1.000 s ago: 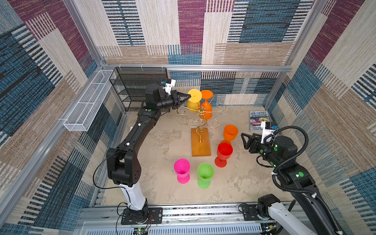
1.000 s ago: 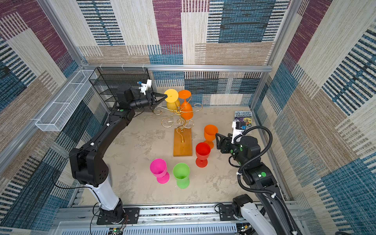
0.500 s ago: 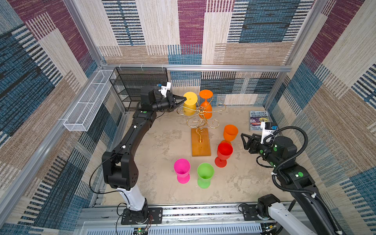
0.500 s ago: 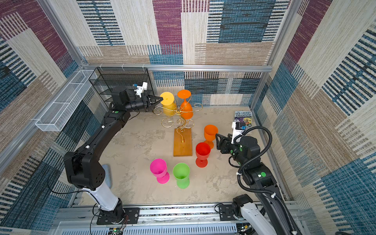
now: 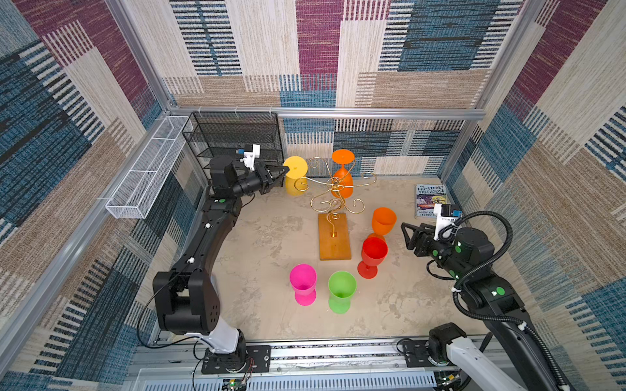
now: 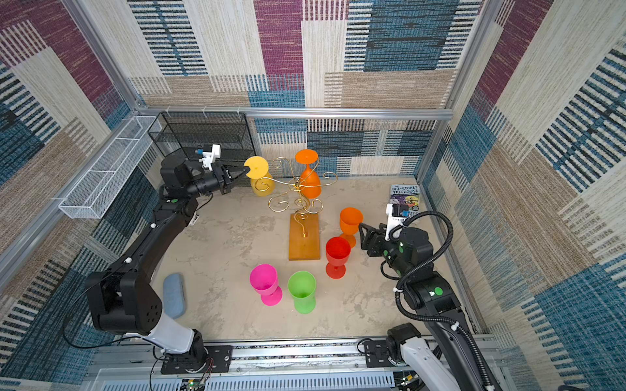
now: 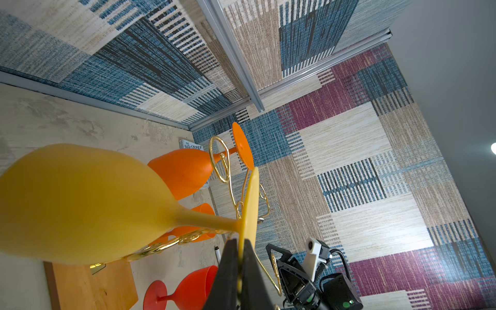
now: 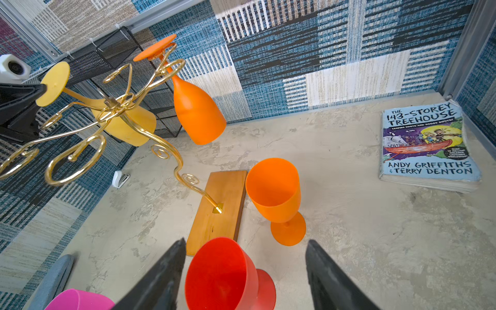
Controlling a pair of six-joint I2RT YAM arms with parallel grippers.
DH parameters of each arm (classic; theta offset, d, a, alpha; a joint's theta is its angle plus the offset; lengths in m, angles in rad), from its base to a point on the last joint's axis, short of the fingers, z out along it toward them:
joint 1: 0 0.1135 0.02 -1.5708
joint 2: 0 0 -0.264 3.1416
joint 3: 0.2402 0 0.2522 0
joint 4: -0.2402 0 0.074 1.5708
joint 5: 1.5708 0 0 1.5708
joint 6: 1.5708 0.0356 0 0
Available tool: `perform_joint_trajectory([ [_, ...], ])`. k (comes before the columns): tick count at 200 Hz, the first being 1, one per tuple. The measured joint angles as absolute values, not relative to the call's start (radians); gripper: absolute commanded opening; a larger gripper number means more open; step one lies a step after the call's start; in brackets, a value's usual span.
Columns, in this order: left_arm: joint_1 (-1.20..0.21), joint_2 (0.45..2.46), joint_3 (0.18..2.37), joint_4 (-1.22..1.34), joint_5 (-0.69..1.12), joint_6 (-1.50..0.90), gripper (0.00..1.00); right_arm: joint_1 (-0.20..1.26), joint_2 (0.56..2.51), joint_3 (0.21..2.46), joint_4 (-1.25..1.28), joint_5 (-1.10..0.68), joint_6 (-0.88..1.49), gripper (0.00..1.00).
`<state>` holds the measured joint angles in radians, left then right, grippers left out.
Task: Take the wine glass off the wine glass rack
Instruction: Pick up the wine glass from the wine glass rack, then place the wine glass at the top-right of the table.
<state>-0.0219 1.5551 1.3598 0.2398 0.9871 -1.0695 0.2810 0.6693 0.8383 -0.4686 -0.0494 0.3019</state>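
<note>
Enclosure walled in patchwork woven fabric; mottled beige bench (image 5: 264,237).

Both top views: the wine glass rack (image 5: 333,237) stands mid-bench, with its wooden base running near to far. The yellow wine glass (image 5: 295,166) is held inverted, off and to the left of the rack's now empty far-left scroll arm, foot up and bowl down. The left pincer (image 5: 283,171) is clamped on the foot's left edge. An orange glass (image 5: 342,179) hangs inverted on a far arm. The right pincer (image 6: 362,235) is apart, holding nothing, just right of an upright red glass (image 6: 337,252).

Left wrist: the fingers (image 7: 228,268) pinch the thin foot disc edge-on. The glass is matte, opaque yellow.

Right wrist: the long axis tilts, foot leaning toward the left pincer.
</note>
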Motion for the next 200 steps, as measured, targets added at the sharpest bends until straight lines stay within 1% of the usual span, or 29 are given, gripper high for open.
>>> perform_joint_trajectory([
  [37, 0.038, 1.388, 1.259, 0.251, 0.971, -1.089, 0.00, 0.281, 0.650, 0.822, -0.451, -0.062, 0.310, 0.71],
  [62, 0.042, 1.238, 1.255, 0.153, 0.945, -1.020, 0.00, 0.281, 0.624, 0.802, -0.398, -0.099, 0.315, 0.71],
  [96, 0.043, 1.039, 1.308, -0.019, 0.881, -0.902, 0.00, 0.281, 0.622, 0.772, -0.217, -0.197, 0.354, 0.70],
  [119, 0.043, 0.964, 1.309, -0.036, 0.872, -0.892, 0.00, 0.281, 0.687, 0.768, -0.089, -0.297, 0.388, 0.68],
  [142, 0.043, 0.927, 1.265, 0.058, 0.901, -0.979, 0.00, 0.281, 0.747, 0.779, 0.027, -0.401, 0.420, 0.67],
  [168, 0.043, 0.922, 1.221, 0.237, 0.930, -1.135, 0.00, 0.281, 0.792, 0.800, 0.193, -0.519, 0.444, 0.65],
  [200, 0.041, 0.961, 1.165, 0.609, 0.961, -1.411, 0.00, 0.281, 0.873, 0.797, 0.434, -0.677, 0.487, 0.64],
])
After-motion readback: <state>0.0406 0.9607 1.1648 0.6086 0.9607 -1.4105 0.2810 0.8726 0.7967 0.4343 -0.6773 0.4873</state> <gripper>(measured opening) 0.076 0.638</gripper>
